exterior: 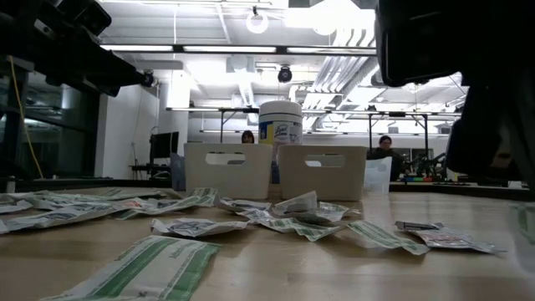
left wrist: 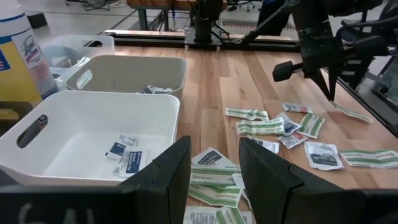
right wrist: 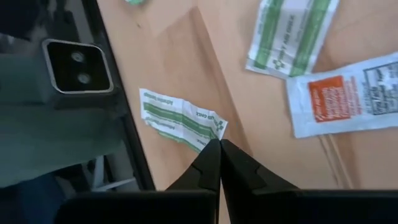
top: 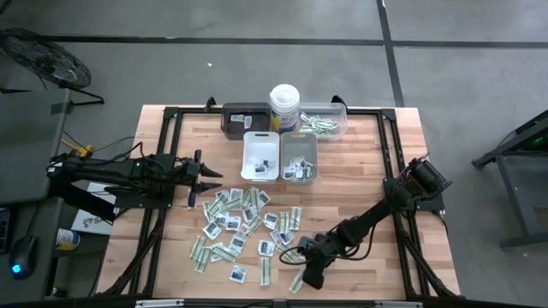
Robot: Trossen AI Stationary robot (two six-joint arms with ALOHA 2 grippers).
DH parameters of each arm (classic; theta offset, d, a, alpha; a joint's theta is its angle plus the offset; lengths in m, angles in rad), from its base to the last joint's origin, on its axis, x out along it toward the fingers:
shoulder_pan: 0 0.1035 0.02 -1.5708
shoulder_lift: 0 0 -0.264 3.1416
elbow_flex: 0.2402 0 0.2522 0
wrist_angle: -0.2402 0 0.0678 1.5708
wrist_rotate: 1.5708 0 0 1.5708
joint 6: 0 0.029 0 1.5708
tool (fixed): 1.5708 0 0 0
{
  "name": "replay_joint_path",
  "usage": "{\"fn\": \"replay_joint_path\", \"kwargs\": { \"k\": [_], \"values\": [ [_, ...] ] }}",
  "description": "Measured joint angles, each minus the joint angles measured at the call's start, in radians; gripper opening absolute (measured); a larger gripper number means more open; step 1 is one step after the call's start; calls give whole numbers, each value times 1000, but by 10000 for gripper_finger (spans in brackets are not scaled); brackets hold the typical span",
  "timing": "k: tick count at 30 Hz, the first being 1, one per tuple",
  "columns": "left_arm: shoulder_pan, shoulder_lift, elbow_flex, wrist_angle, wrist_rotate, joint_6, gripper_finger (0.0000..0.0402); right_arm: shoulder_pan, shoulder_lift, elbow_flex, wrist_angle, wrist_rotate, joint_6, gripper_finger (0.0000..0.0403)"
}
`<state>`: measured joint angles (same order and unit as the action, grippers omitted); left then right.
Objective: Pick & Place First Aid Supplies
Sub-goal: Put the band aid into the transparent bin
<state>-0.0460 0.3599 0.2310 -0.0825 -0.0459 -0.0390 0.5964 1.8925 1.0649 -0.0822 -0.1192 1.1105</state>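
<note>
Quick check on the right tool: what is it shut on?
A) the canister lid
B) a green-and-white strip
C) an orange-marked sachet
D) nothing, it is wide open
B: in the right wrist view the right tool has its fingertips closed together on the corner of a green-and-white strip, low over the table's near edge; the orange-marked sachet lies apart.

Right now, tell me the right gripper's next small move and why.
Probably a lift straight up: the right gripper looks pinched shut on the corner of a narrow green-and-white paper strip near the wooden table's front edge, and the clear plastic tray holding similar strips sits at the far side.
</note>
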Motion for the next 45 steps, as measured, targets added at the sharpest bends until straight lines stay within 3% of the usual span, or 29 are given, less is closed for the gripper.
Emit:
{"fn": "replay_joint_path", "kwargs": {
  "k": [12,27,37,45],
  "values": [
    [0,0,0,-22,6,-18,133,-7,-10,1,42,53,3,0],
    [0,0,0,-31,3,-19,133,-72,-214,1,-45,446,-75,0],
    [0,0,0,-33,2,-31,133,-240,-422,1,-214,685,-106,0],
    [0,0,0,-32,2,-72,133,-447,-666,1,-456,796,-131,0]
  ]
}}
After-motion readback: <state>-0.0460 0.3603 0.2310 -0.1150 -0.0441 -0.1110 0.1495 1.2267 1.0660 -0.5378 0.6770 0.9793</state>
